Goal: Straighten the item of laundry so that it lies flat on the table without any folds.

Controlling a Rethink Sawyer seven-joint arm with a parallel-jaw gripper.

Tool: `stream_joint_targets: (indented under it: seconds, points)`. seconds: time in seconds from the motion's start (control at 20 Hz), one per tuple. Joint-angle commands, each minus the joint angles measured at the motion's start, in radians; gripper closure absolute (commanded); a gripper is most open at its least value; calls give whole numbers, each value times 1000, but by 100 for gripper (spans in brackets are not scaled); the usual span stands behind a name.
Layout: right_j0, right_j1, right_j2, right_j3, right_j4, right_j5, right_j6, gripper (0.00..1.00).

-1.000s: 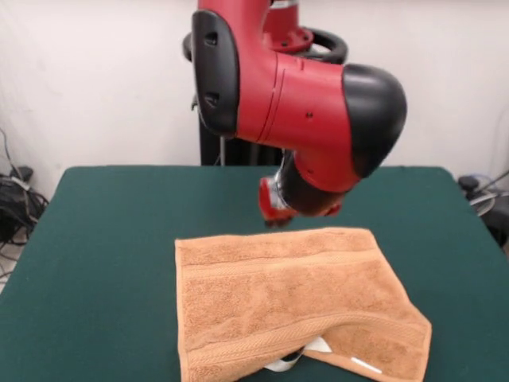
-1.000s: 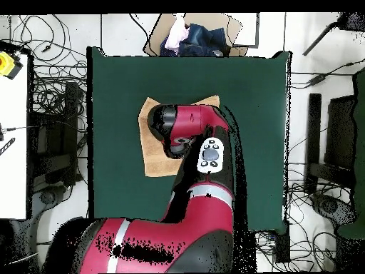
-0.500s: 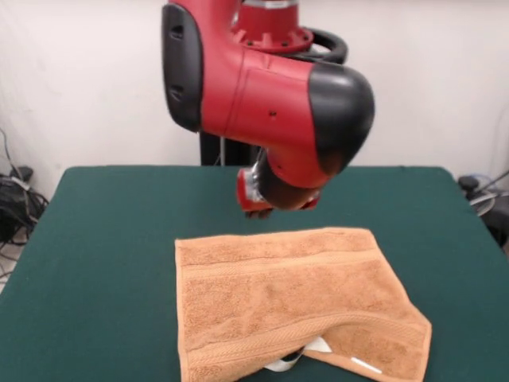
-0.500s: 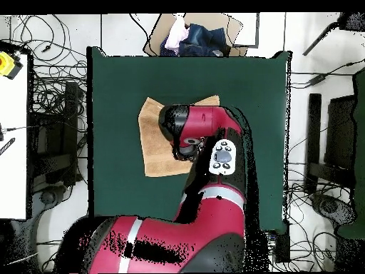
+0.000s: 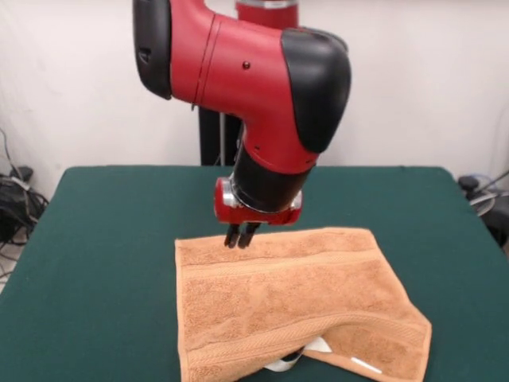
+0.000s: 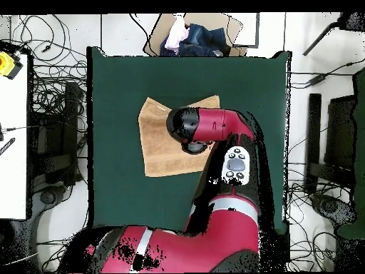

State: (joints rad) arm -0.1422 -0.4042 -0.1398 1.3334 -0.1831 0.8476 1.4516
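The dark green tabletop [image 5: 95, 263] fills most of both views, a wide felt-like rectangle with pale floor and tangled cables around it in the overhead view.

My arm [image 5: 246, 79] is the next largest thing: red with black caps, it comes down over the tabletop and bends so that its last black-and-red section points down at a tilt above the towel. In the overhead view my arm [image 6: 214, 125] lies across the towel's right part and hides it.

The towel [image 5: 294, 302], orange-tan terry cloth, lies on the tabletop toward the camera's side in the front view. Its far edge and left edge look straight and flat. Woven band stripes run across it near the far end and again near the close end. The close right corner is not flat: the cloth there is turned and lifted, making a diagonal fold with a shadowed gap under it. In the overhead view the uncovered part of the towel [image 6: 155, 143] lies left of the tabletop's middle.

A white label [image 5: 366, 365] shows at that folded corner, with another white piece showing in the gap beneath the fold.

My hand [image 5: 240, 236] hangs at the towel's far edge, toward its left end. Its two dark fingers [image 5: 232, 235] point down, drawn close together with nothing between them; whether the tips touch the cloth I cannot tell.
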Motion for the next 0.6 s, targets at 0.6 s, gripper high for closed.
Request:
stream_joint_targets:
  seconds: [0.6]
  points:
    - [77,112,-68,-17,-40,341,147,100]
